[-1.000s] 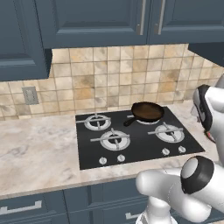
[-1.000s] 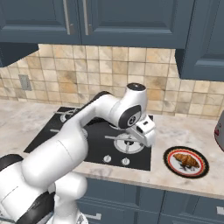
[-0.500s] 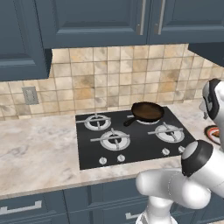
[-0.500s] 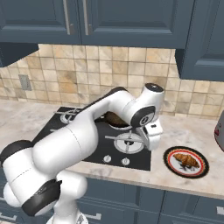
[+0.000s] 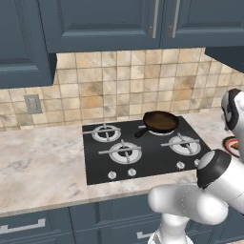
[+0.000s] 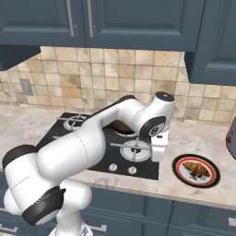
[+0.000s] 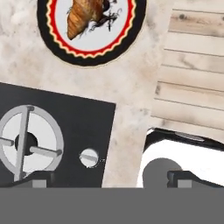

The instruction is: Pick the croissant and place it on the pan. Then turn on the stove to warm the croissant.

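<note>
A: What colour is the croissant [image 7: 84,16]?
B: Golden orange-brown with darker ridges. It lies on a plate [image 6: 180,173] with a white centre, a red scalloped ring and a black rim.
A: And the pan [image 5: 160,121]?
B: Dark brown-black, at about 1 o'clock on the stove [image 5: 145,158], which is flat black with silver-grey burner rings and silver knobs.
A: The bench [image 5: 40,164]?
B: Mottled beige and grey marble. Behind it, tan and cream tiles [image 5: 119,86]; the cabinets [image 6: 129,20] are slate blue.

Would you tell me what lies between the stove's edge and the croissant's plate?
Bare marble counter separates the stove from the plate, seen in the right base view.
</note>
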You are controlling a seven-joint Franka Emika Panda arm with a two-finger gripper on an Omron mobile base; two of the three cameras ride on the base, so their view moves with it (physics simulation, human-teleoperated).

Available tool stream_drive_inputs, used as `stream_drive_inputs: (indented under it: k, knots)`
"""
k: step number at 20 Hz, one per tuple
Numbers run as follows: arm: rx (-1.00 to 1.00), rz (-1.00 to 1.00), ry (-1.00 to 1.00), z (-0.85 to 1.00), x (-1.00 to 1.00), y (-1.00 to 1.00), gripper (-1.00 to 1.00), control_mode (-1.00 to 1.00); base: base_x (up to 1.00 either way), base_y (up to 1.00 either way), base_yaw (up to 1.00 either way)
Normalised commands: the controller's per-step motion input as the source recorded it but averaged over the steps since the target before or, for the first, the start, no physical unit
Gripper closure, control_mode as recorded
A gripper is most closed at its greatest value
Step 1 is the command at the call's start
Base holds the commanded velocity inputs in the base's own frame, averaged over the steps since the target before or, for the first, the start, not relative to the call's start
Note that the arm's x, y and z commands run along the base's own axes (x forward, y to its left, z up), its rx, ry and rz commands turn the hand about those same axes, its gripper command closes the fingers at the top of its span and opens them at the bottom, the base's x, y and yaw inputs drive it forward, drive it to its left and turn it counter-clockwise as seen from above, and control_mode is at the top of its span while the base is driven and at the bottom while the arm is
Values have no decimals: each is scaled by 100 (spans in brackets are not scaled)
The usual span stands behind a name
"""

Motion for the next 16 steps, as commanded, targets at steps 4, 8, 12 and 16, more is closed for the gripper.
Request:
stream_drive_inputs:
  k: [4,8,12,16]
  knots:
    - [0,-27,0,-17,0,-2,-100,-100,0,0,0]
    - [0,-25,0,-13,0,-12,-100,-100,0,0,0]
    - [0,-22,0,-14,0,-28,-100,-100,0,0,0]
    - [2,-18,0,-15,0,-39,-100,-100,0,0,0]
